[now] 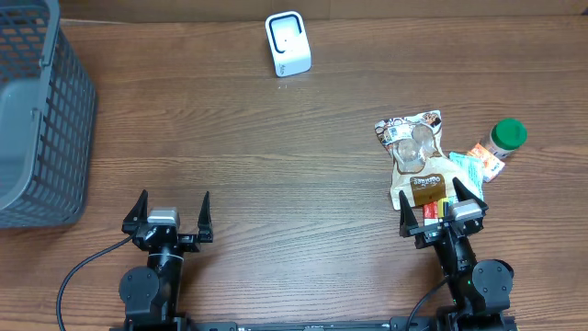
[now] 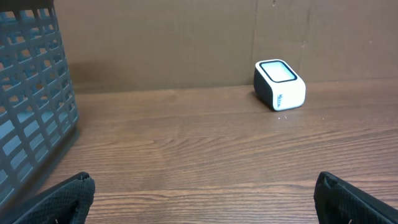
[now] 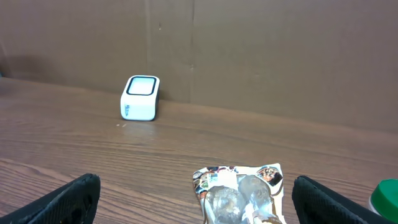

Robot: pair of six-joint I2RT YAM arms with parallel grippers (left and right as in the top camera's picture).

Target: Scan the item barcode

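Now the snack bag (image 1: 416,158) lies near the right edge of the worktop (image 1: 276,165). It is just in front of the right pincer (image 1: 440,200). The bag's lower end lies well below the pincer's two fingers, which are spread wide. From above it may seem that the fingers touch the bag, but they are well above it and are not squeezing it. The bag is flat and has a see-through middle with pale round bits inside. Its top has a busy white and brown print, and its lower end has a brown label. A bottle (image 1: 506,137) with a green lid and some small packets (image 1: 475,164) lie just beside the bag, closer to the right edge. The white scanner (image 1: 288,43) stands well apart from all this, by the back edge. Both arms are held up at the front edge and point toward the back. The left pincer (image 1: 175,206) is wide open too and holds nothing. A grey basket (image 1: 41,119) stands at the left edge.
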